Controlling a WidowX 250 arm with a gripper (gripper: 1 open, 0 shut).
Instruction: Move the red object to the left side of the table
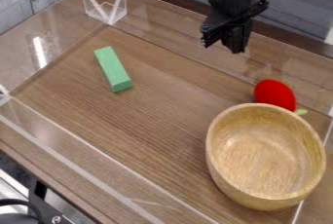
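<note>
- One red object (275,93) lies on the table (169,101) at the right side, just behind the far rim of the wooden bowl (267,156) and close to the clear wall on that side.
- It is rounded, so it shows no clear long axis; its small pale green stub pokes out at its lower right, toward the right edge of the table.
- One black gripper (231,43) hangs over the far middle of the table, pointing steeply down, its fingers drawn together with nothing between them.
- The gripper is well apart from the red object, up and to the left of it in the view.
- One green block (113,69) lies flat at the left centre, its long axis running from upper left to lower right.
- One wooden bowl sits at the near right, upright, and looks empty inside.
- Low clear walls edge the table; one folded clear piece (104,8) stands at the far left corner.
</note>
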